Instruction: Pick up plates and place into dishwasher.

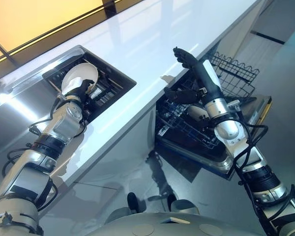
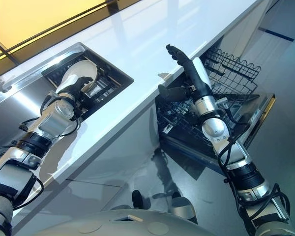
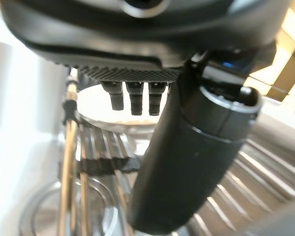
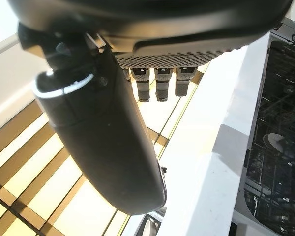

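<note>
The left robot hand [image 1: 80, 90] reaches into the sink [image 1: 119, 73] set in the white desk [image 1: 152, 44], at about ten o'clock in the head views. A white plate [image 1: 78, 76] stands tilted on edge in the dark rack [image 1: 104, 88] inside the sink, and the hand's fingers and thumb are open at the plate's lower rim, at the plate's six o'clock. In the left wrist view the plate [image 3: 96, 105] shows just past the fingertips [image 3: 133, 101].

The right robot hand [image 2: 183, 63] is raised over the desk's front edge, fingers straight and holding nothing, thumb spread. Below it, at about four o'clock, the dishwasher's lower rack [image 2: 196, 123] is pulled out over the open door [image 2: 258, 115], well apart from the plate.
</note>
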`<state>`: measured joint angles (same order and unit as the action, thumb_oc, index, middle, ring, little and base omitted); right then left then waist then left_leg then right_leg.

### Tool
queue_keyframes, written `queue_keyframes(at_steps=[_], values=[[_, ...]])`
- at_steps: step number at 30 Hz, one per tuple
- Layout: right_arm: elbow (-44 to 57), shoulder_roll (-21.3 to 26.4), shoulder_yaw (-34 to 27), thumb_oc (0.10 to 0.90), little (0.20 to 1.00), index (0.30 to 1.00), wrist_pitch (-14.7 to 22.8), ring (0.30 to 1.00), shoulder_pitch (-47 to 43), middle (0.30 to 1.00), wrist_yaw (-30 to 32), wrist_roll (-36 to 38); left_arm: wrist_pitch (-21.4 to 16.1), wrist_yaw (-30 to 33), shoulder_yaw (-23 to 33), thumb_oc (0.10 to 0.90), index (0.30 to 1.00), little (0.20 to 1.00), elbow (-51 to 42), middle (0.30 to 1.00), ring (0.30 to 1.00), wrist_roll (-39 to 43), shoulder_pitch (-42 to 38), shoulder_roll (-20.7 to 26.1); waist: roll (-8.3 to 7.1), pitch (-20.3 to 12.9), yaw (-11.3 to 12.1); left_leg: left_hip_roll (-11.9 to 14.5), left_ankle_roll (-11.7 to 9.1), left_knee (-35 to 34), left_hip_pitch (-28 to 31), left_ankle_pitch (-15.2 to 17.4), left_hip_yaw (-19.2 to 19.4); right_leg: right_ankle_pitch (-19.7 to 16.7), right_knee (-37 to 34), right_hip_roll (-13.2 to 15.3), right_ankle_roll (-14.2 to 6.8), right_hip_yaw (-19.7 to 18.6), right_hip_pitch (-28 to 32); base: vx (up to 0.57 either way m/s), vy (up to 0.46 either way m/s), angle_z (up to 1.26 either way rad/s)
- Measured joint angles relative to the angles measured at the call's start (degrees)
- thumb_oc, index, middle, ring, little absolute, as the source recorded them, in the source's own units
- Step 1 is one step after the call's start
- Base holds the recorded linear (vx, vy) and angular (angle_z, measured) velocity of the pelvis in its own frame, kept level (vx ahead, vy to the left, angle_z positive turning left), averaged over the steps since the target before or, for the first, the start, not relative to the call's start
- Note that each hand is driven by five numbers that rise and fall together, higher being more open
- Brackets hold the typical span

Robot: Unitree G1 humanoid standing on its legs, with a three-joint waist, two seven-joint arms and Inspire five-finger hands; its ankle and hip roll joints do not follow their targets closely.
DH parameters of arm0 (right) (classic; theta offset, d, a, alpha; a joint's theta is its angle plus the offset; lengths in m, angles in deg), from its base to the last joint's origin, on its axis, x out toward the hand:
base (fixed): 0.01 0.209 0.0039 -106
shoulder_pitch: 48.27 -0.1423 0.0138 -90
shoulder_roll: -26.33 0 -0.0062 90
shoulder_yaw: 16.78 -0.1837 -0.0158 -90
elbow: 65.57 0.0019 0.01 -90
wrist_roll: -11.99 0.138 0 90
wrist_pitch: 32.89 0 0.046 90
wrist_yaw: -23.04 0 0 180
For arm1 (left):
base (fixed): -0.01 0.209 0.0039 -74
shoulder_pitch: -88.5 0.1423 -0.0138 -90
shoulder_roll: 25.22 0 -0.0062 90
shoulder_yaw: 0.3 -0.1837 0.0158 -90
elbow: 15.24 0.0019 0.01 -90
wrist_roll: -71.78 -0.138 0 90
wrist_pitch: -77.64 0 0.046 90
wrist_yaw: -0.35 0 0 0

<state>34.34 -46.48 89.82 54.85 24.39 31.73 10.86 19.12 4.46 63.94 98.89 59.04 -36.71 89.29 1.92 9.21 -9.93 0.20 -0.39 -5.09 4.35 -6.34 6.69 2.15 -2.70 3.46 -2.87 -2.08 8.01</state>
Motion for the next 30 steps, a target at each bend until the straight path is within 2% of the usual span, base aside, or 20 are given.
queue_keyframes(at_steps=[8, 12, 22, 30], values=[[-0.9, 0.0, 0.0, 0.800, 0.900, 0.900, -0.3, 0.900, 0.0, 0.900, -0.6, 0.0, 0.7, 17.6, 1.3, 0.800, 0.900, 0.900, 4.8, 0.900, 0.900, 1.8, 0.0, -0.3, 0.40, 0.5, -0.3, 0.1, 0.0, 0.0, -0.1, 0.2, 0.8, 0.0, 0.2, 0.0, -0.1, -0.7, -0.7, 0.04, 0.007, -0.06], [-1.1, 0.0, 0.0, 0.800, 0.900, 0.900, -0.8, 0.900, 0.0, 0.900, -0.8, 0.0, 0.7, 22.3, 3.7, 0.800, 0.900, 0.900, 4.8, 0.900, 0.900, 6.3, 0.0, -1.3, 1.05, 1.1, 0.1, 0.1, 0.0, 0.0, -0.1, 0.3, 0.9, 0.0, 0.2, 0.0, -0.1, -0.8, -0.8, 0.03, 0.002, -0.01], [-1.2, 0.2, 0.0, 0.800, 0.900, 0.900, -3.5, 0.900, 0.0, 0.900, -2.8, 0.1, 0.7, 23.9, 5.3, 0.800, 0.900, 0.900, 6.8, 0.900, 0.900, 8.4, -0.5, -1.5, 1.13, 1.4, 0.1, 0.0, -0.1, 0.0, -0.9, 0.4, 1.2, 0.0, 0.3, 0.0, -0.1, -1.3, -1.7, 0.04, 0.028, -0.03], [-1.2, 0.2, 0.0, 0.800, 0.900, 0.900, -4.4, 0.900, -0.5, 0.900, -2.8, 0.1, 0.7, 23.3, 5.2, 0.800, 0.900, 0.900, 7.2, 0.900, 0.900, 7.2, -1.9, -1.5, 1.90, 4.5, 0.0, 0.0, 0.1, 0.0, -1.3, 0.4, 1.0, 0.1, 1.7, 0.0, -0.4, -2.1, -3.2, 0.01, 0.032, -0.04]])
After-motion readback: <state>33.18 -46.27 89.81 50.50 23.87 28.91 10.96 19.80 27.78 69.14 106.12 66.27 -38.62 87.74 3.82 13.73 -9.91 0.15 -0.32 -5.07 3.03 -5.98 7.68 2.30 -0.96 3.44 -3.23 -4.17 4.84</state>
